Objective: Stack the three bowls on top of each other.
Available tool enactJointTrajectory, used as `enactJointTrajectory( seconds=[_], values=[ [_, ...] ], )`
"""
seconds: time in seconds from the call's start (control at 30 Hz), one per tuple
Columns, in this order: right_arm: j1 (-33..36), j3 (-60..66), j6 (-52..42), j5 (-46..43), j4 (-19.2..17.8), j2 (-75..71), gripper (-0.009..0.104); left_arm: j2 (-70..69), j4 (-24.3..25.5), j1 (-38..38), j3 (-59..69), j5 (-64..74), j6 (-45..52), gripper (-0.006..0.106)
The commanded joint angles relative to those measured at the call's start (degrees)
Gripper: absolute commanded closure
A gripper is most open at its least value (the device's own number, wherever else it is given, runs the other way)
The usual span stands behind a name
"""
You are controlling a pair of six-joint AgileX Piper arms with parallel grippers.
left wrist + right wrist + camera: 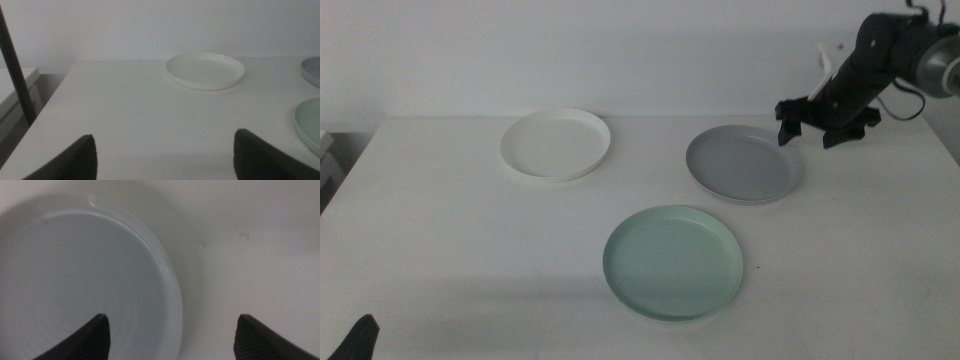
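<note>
Three bowls lie apart on the white table: a white bowl point(556, 143) at the back left, a grey bowl point(743, 163) at the back right, and a mint green bowl point(673, 261) in front. My right gripper point(810, 128) is open and hovers above the grey bowl's far right rim point(170, 287), one jaw over the bowl and one over the table. My left gripper point(360, 338) waits open at the front left corner. The left wrist view shows the white bowl point(205, 70) and the edges of the mint bowl point(310, 122) and the grey bowl point(312, 69).
The table's left edge point(47, 110) drops off beside a dark pole point(15, 67). A pale wall stands behind the table.
</note>
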Motion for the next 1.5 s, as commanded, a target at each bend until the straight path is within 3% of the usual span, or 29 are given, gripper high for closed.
enactJointTrajectory(
  seconds=[0.0, 0.27, 0.37, 0.47, 0.5, 0.77, 1.03, 1.23, 1.47],
  values=[
    [-0.4, -2.1, -0.2, -2.1, -0.1, -2.5, 0.031, -0.8, -0.7, -0.1, 0.3, -4.3, -0.8, 0.01],
    [-0.4, -2.1, -0.7, -3.0, 2.1, 1.0, 0.044, -0.8, -0.7, -0.1, 0.3, -4.3, -0.8, 0.01],
    [-0.4, -2.1, -0.7, -3.7, 2.8, 1.0, 0.062, -0.8, -0.7, -0.1, 0.3, -4.3, -0.8, 0.01],
    [-0.4, -2.1, -0.8, -4.5, 3.0, 1.0, 0.092, -0.8, -0.7, -0.1, 0.3, -4.3, -0.8, 0.01],
    [-0.4, -2.1, -1.1, -4.4, 3.0, 1.0, 0.095, -0.8, -0.7, -0.1, 0.3, -4.3, -0.8, 0.01],
    [-0.3, 0.6, -3.9, -3.1, 5.2, -7.4, 0.095, -0.8, -0.7, -0.1, 0.3, -4.3, -0.8, 0.01],
    [2.1, 22.7, -9.8, -10.5, 14.2, -27.5, 0.095, -0.8, -0.7, -0.1, 0.3, -4.3, -0.8, 0.01],
    [8.2, 37.1, -10.2, -12.1, 15.0, -38.1, 0.095, -0.8, -0.7, -0.1, 0.3, -4.3, -0.8, 0.01],
    [15.5, 47.1, -7.4, -19.4, 15.3, -40.2, 0.095, -0.8, -0.7, -0.1, 0.3, -4.3, -0.8, 0.01]
  ],
)
